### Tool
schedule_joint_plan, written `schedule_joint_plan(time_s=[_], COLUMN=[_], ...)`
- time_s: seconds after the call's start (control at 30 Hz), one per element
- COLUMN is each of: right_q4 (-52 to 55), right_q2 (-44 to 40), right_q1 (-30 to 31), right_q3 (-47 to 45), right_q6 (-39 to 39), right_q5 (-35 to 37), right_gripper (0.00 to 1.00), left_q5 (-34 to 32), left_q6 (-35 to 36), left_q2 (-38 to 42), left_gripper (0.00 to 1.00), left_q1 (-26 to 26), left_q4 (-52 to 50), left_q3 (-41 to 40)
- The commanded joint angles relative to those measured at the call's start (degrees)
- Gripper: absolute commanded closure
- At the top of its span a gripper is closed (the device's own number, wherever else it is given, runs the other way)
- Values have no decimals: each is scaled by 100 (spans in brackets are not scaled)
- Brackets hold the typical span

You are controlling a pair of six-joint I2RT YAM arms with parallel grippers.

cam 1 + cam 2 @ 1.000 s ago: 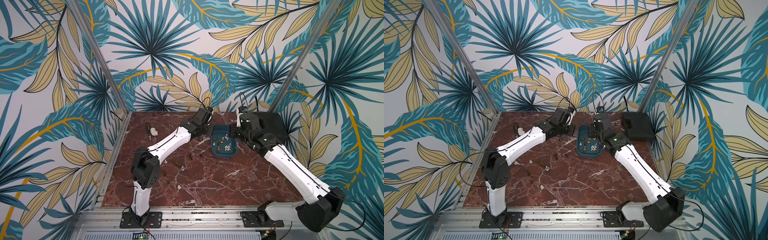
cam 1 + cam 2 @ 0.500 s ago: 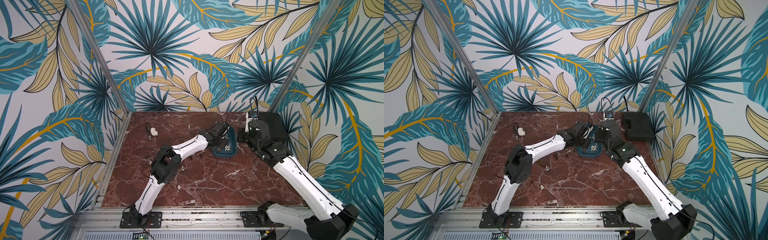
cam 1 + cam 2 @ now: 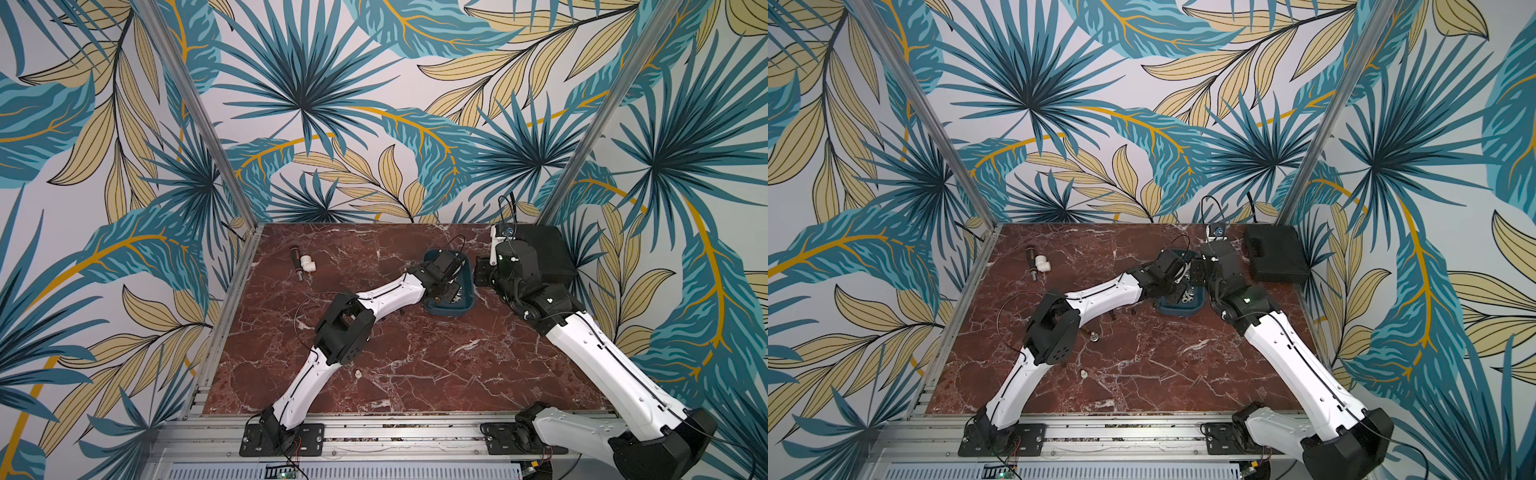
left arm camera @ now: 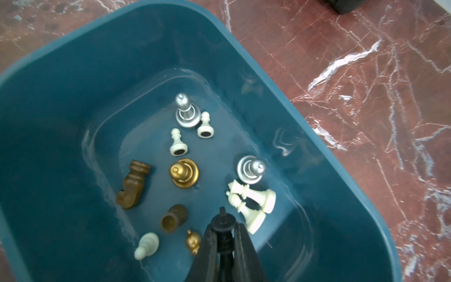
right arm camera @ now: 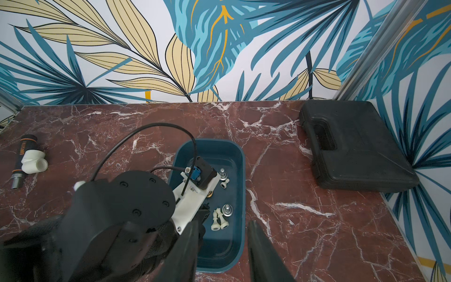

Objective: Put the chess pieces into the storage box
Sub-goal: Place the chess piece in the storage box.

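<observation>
**Black piece clamped inside the teal box**

The left gripper (image 4: pixel 225 228) hangs inside the teal-blue plastic storage box (image 4: pixel 73 53). Its jaws are closed tight on a small black chess piece (image 4: pixel 222 219) just above the box floor. Under it lie silver, white, gold and dark brown chess pieces (image 4: pixel 184 173) (most of them on their sides). The right gripper (image 5: pixel 222 246) stands over one short end of the box, jaws apart, with nothing between them. Outside the box, a small white chess piece (image 3: pixel 357 373) sits well apart on the red marble tabletop (image 3: pixel 415 353). A flat black hard case (image 5: pixel 353 151) lies near the box.
</observation>
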State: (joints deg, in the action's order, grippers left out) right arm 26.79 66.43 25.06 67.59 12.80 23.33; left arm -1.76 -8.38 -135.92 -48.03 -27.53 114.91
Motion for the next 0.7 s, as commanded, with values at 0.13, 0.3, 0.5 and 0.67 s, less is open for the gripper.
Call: schedule_joint_plan(time_s=[0.13,0.3,0.5,0.67], right_q4=[-63,47,252,227], right_q2=[-96,-126,-218,-157], right_q1=[-10,-13,-18,-9], right_q3=[30,113,183,313], right_q6=[-93,-82,-76,-31], right_q5=[-4,-65,-312,-844], right_gripper=[62,62,61,59], left_q5=[-268,-371,-667,-1105], left_q6=[132,148,135,70], left_q2=[-34,225,1111,2387], left_gripper=[73,72,72,72], left_q1=[8,9,13,12], left_q4=[-110,-170,-178,62], left_q3=[323,332,-14,-1009])
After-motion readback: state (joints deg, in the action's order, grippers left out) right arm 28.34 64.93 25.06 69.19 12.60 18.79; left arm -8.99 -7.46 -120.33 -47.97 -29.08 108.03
